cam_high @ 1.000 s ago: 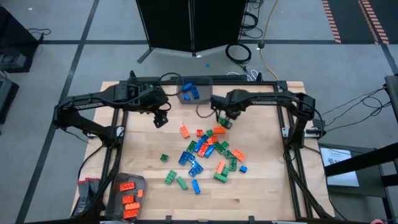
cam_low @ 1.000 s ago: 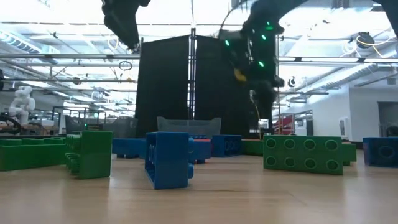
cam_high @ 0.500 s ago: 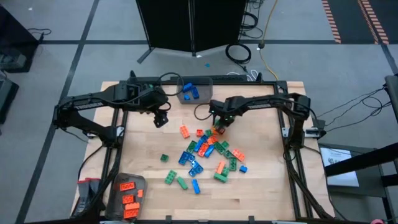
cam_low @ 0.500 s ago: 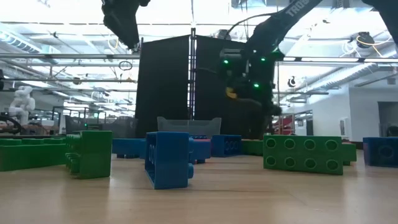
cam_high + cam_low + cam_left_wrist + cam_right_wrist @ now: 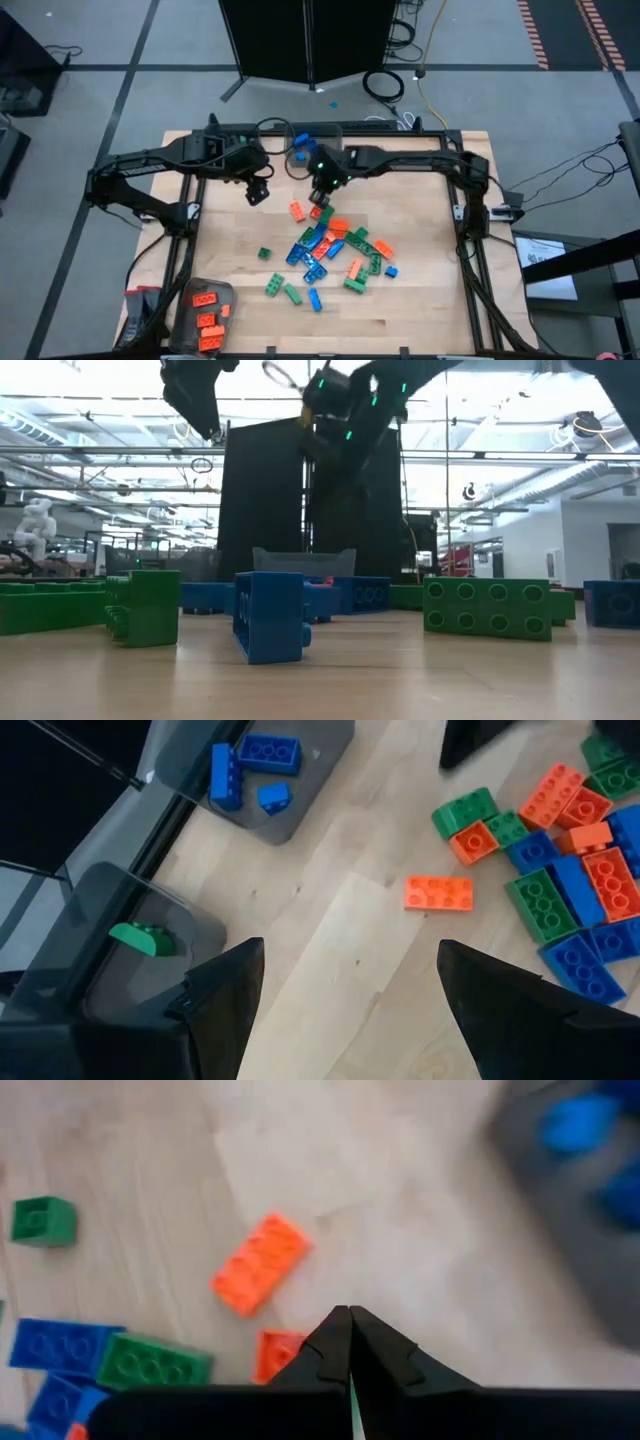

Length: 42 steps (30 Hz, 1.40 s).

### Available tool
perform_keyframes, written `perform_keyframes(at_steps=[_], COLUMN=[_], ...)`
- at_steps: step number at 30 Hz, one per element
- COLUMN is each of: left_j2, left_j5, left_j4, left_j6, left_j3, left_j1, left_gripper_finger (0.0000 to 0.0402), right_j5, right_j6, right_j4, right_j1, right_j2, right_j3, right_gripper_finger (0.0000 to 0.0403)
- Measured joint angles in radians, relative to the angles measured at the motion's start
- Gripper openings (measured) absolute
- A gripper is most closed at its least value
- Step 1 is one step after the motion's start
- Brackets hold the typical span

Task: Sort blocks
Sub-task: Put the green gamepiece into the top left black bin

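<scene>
Looking straight down: right gripper [image 5: 322, 187] poised over the far edge of the blocks [image 5: 330, 245], near a lone orange brick [image 5: 297, 211] and just short of the grey bin [image 5: 305, 146] with blue bricks; left gripper [image 5: 259, 191] waiting off to the pile's left. A second bin [image 5: 204, 315] of orange bricks at the near left corner.

From table height: blue brick [image 5: 270, 615] and green brick [image 5: 143, 606] up front, both arms high above.

From the left wrist: fingers [image 5: 225, 995] spread wide, nothing between, above bare wood.

From the right wrist: fingertips [image 5: 349, 1342] pressed together, nothing visible between them, hanging above the orange brick [image 5: 260, 1264].
</scene>
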Motion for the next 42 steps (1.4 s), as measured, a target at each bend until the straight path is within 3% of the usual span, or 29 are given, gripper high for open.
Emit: perform_keyframes(at_steps=[4,6,15,22,28,35,42], left_j2=[0.000,0.000,0.000,0.000,0.000,-0.002,-0.031], left_j5=[0.000,0.000,0.000,0.000,0.000,0.001,0.001], left_j4=[-0.013,-0.013,-0.014,-0.027,-0.073,-0.078,-0.101], left_j6=[0.000,0.000,0.000,-0.025,-0.027,-0.052,-0.069], left_j3=[0.001,0.001,0.001,0.001,0.001,0.001,0.001], left_j1=[0.000,0.000,-0.010,-0.027,-0.033,-0.035,-0.059], left_gripper_finger=[0.0297,0.0297,0.0297,0.0297,0.0297,0.0297,0.0297], right_j5=[0.148,0.167,0.158,0.003,-0.060,-0.102,0.049], right_j6=[-0.002,0.001,0.053,0.124,0.114,0.054,-0.058], right_j4=[-0.257,-0.332,-0.189,-0.021,0.010,0.012,-0.290], right_j1=[-0.001,-0.001,0.023,0.044,0.103,0.120,0.097], right_j2=[-0.052,-0.044,0.032,0.138,0.235,0.294,0.186], right_j3=[0.039,0.019,-0.135,-0.117,-0.025,0.191,0.348], right_gripper_finger=[0.0000,0.0000,0.0000,0.0000,0.0000,0.0000,0.0000])
